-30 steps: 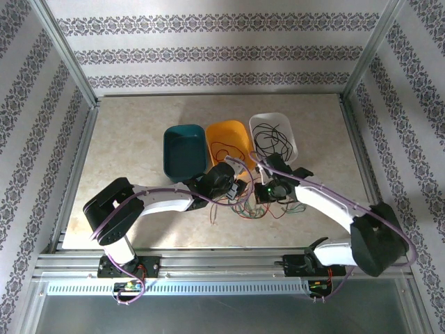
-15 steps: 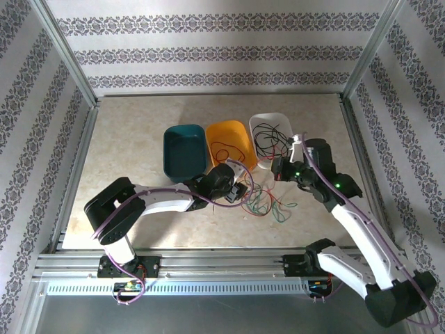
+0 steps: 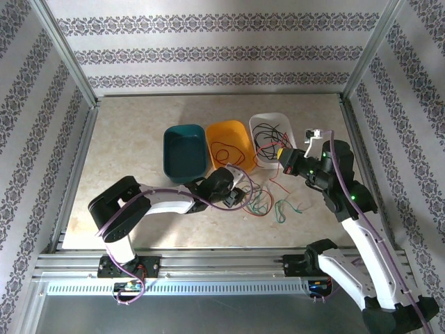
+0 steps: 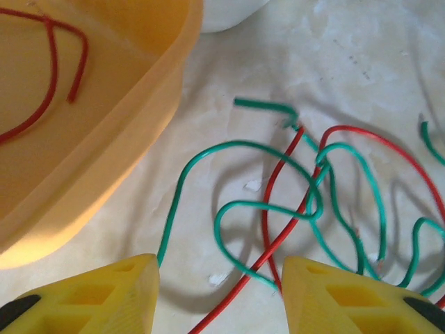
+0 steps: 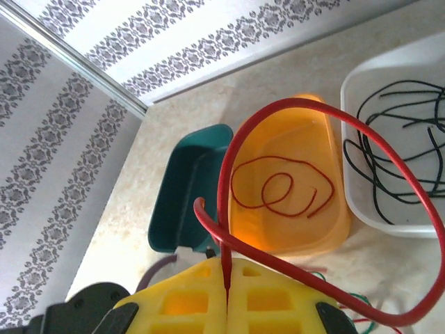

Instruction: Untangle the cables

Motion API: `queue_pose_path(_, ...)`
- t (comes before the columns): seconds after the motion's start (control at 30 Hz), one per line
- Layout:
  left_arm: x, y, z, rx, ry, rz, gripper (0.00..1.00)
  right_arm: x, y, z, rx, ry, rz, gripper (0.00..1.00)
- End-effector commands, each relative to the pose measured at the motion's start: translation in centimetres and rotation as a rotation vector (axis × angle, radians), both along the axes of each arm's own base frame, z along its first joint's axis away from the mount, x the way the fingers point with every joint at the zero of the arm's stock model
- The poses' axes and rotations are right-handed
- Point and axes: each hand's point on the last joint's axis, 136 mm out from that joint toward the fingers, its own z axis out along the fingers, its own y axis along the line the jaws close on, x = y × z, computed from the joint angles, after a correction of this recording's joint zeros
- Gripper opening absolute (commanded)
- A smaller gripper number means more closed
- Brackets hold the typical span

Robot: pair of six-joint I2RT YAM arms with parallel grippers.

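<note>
Our right end effector (image 5: pixel 227 292) is pinched closed on a red cable (image 5: pixel 221 195) whose loop arcs free. Our left end effector (image 4: pixel 219 278) stands half-wide and empty over tangled green and red cables (image 4: pixel 309 209) lying on the surface (image 4: pixel 361 56), just beside the orange bin (image 4: pixel 139 104).

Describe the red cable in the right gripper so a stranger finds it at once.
Find the white tub, rightmost on the table. Near it the right gripper is shut on a red cable looping in the air; other cables lie loose.
</note>
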Motion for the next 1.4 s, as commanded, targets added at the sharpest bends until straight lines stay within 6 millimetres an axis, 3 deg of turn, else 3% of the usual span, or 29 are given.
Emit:
queue_pose_path(0.0,1.7,1.3,4.9,-0.113,-0.169,0.138,0.50,1.2,0.4,2.1,0.055,-0.045,-0.005,0.00)
queue_pose_path(0.13,3.2,5.6,10.2,-0.190,-0.332,0.369,0.51,3.2,1.2,2.7,0.057,-0.061,-0.013,0.00)
queue_pose_path(0.2,3.9,9.1,12.3,-0.185,-0.411,0.544,0.51,4.4,1.8,2.6,0.030,-0.063,-0.019,0.00)
queue_pose_path(0.33,3.8,15.5,14.5,-0.088,-0.516,0.836,0.52,7.4,3.7,1.9,0.011,-0.063,-0.012,0.00)
queue_pose_path(0.5,2.7,18.8,15.0,-0.006,-0.558,0.931,0.52,12.2,6.4,1.1,0.000,-0.067,-0.016,0.00)
queue_pose_path(0.63,1.9,20.0,14.4,-0.013,-0.535,0.962,0.53,15.8,8.4,-0.5,-0.010,-0.050,-0.014,0.00)
queue_pose_path(0.83,1.5,20.4,13.5,-0.010,-0.504,0.966,0.53,19.8,10.6,-6.1,0.001,0.052,-0.033,0.00)
queue_pose_path(1.0,1.8,19.9,13.7,0.002,-0.511,0.934,0.53,20.2,13.5,-10.7,-0.028,0.139,0.002,0.00)
queue_pose_path(1.17,2.2,19.1,13.6,0.011,-0.508,0.905,0.53,19.5,15.3,-14.0,-0.005,0.241,0.017,0.00)
queue_pose_path(1.37,2.4,18.3,13.3,-0.001,-0.489,0.877,0.53,19.5,14.0,-16.1,-0.026,0.305,-0.052,0.00)
